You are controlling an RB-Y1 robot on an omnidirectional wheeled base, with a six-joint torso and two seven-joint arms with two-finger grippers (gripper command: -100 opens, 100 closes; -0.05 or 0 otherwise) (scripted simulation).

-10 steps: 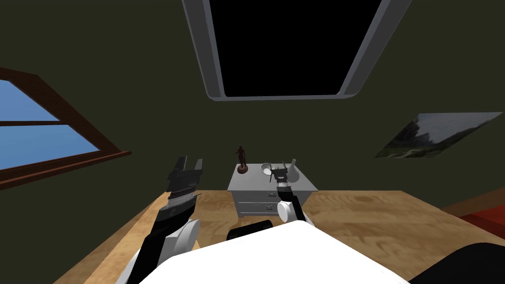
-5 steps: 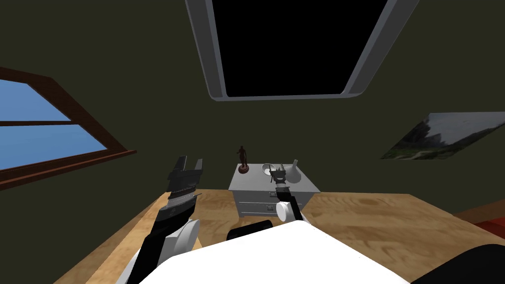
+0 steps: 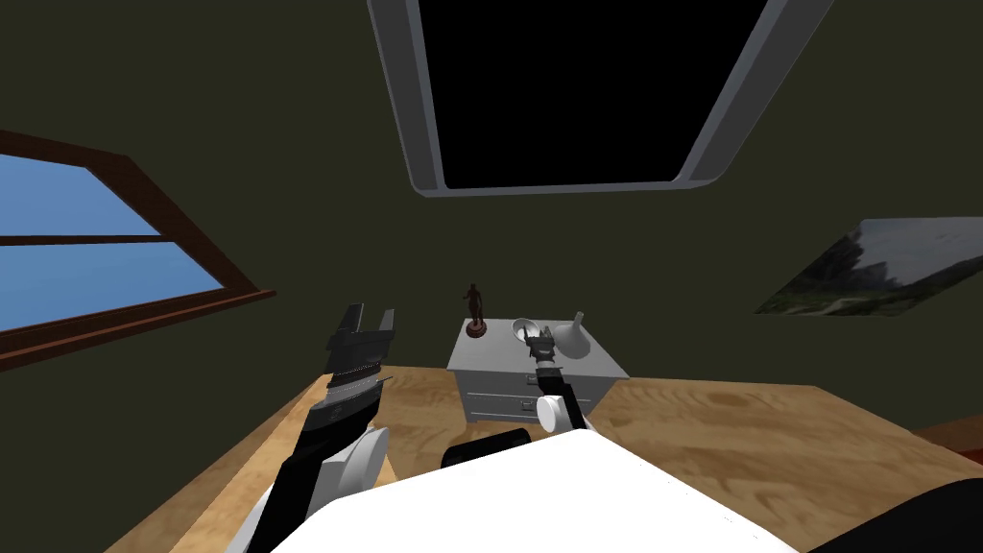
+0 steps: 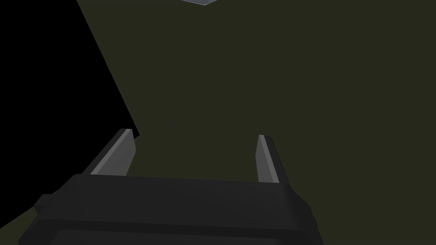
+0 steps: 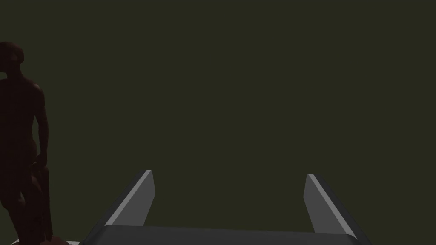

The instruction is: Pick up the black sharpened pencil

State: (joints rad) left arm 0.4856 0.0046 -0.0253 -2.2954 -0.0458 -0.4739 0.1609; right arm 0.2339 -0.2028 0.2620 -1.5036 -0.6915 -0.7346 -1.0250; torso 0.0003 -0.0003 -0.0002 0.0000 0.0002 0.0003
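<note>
Well, right gripper (image 3: pixel 540 336) hangs over grey cabinet (image 3: pixel 480 355) at frame centre, fingers spread, prob. lining up for the pencil – too small to pick out there beside statuette (image 3: pixel 474 309), bowl (image 3: pixel 521 329), vase (image 3: pixel 574 336). Left gripper (image 3: pixel 365 322) parked centre-left, fingers also spread, prob. just held clear.

Dark figurine (image 5: pixel 21 144) cut off at picture edge. White bowl (image 3: pixel 521 329) partly hidden behind right gripper (image 3: pixel 543 336). Finer items on desk (image 3: pixel 499 363) too small to tell.
</note>
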